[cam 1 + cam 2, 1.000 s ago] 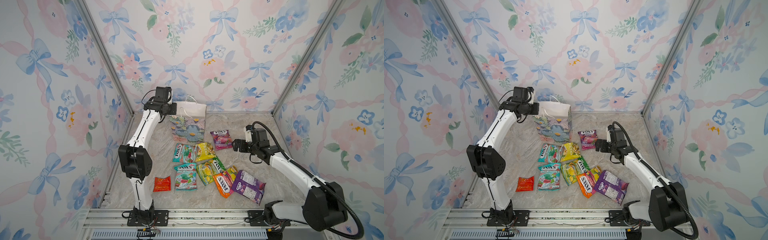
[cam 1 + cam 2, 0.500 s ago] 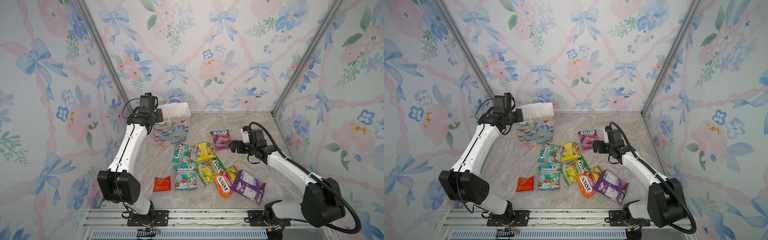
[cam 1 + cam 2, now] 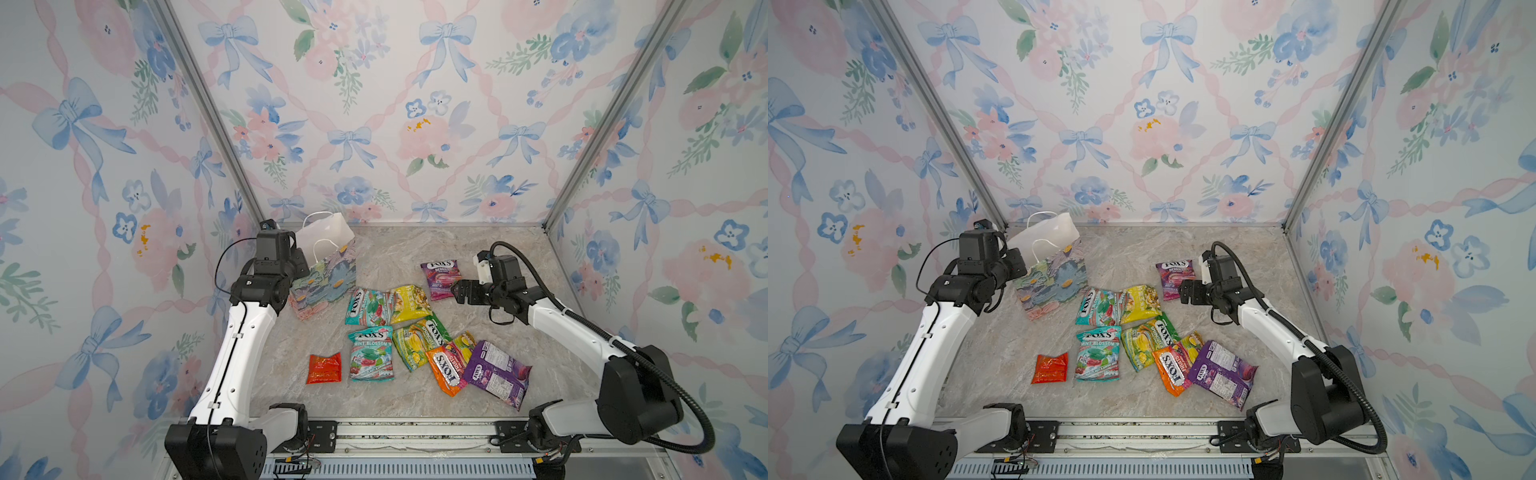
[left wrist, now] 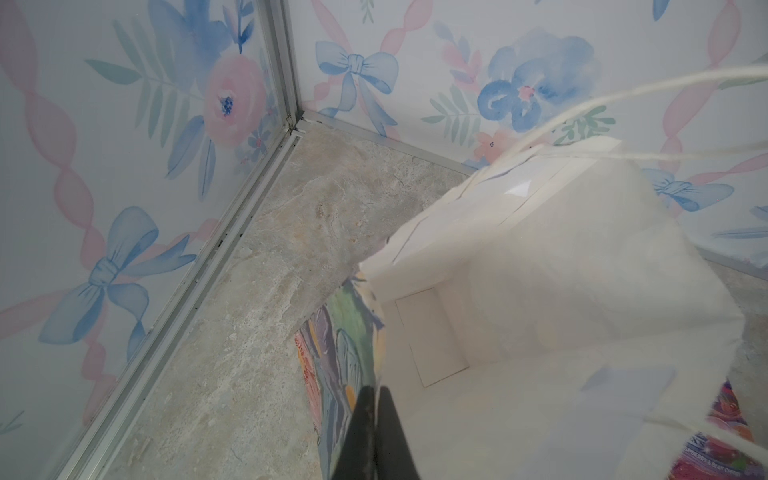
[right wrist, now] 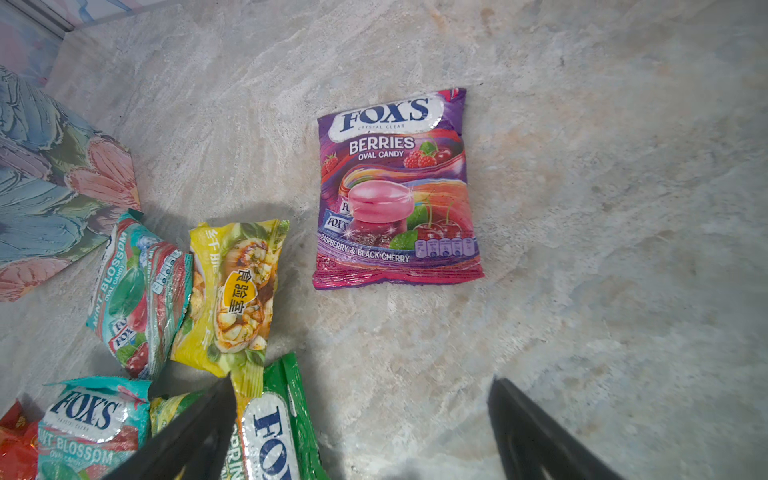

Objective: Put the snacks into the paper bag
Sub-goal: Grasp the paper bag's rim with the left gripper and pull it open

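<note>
The flowered paper bag (image 3: pixel 332 274) (image 3: pixel 1059 278) stands at the back left, its white inside (image 4: pixel 540 291) showing. My left gripper (image 4: pixel 376 390) (image 3: pixel 302 268) is shut on the bag's side wall at the rim, one finger inside and one outside. Several snacks lie flat in the middle: a purple berries packet (image 3: pixel 441 278) (image 5: pixel 395 187), two teal ones (image 3: pixel 368 307) (image 3: pixel 370 353), a yellow (image 3: pixel 409 303), a green (image 3: pixel 419 338), an orange (image 3: pixel 444 370), a large purple (image 3: pixel 496 374) and a small red-orange (image 3: pixel 324 368). My right gripper (image 5: pixel 361 379) (image 3: pixel 457 291) hangs open beside the berries packet, holding nothing.
The marble floor (image 3: pixel 415 249) is boxed in by flowered walls with metal corner posts (image 3: pixel 577 158). The bag stands close to the back left corner (image 4: pixel 297 122). A metal rail (image 3: pixel 415 430) runs along the front edge.
My left arm has dragged the paper bag to the left, toward the side wall, away from the packets. The right gripper has shifted only slightly and stays open.
</note>
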